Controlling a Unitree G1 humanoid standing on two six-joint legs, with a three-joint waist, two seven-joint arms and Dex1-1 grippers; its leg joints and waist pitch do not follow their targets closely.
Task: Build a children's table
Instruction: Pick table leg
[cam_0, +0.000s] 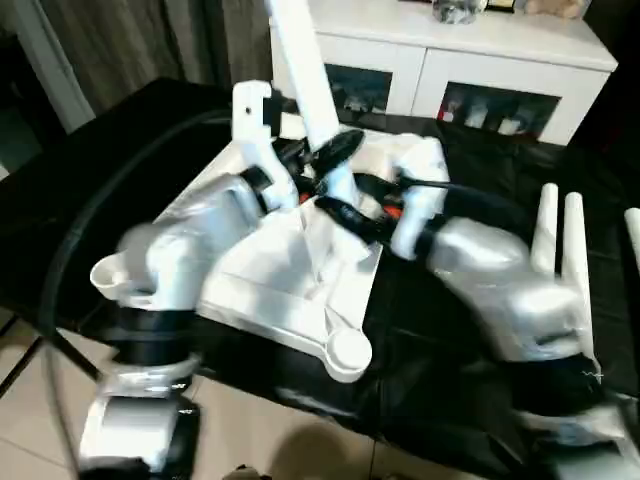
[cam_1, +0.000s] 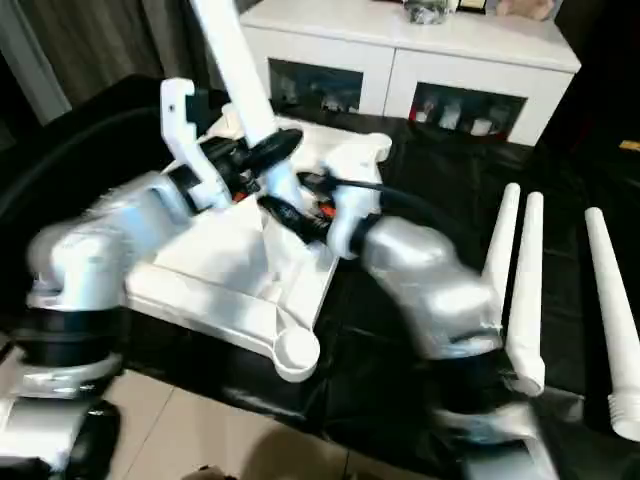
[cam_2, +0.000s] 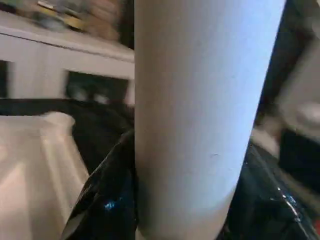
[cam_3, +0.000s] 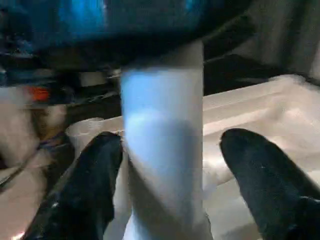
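At the top edge, losing the upper end of the upright leg (cam_1: 235, 60), and hiding its foot over the right side of the upturned tabletop (cam_1: 230, 270) behind blurred arms. Lying across a black cover (cam_1: 400, 350) above pale floor tiles (cam_1: 190, 430), with three spare legs (cam_1: 525, 290) lying alongside to the right. Clamping that leg with the left gripper (cam_1: 255, 155), straddling it lower down with the right gripper (cam_1: 290, 215) spread loose; showing indistinct small items behind the glass of the white cabinet (cam_1: 400, 60).
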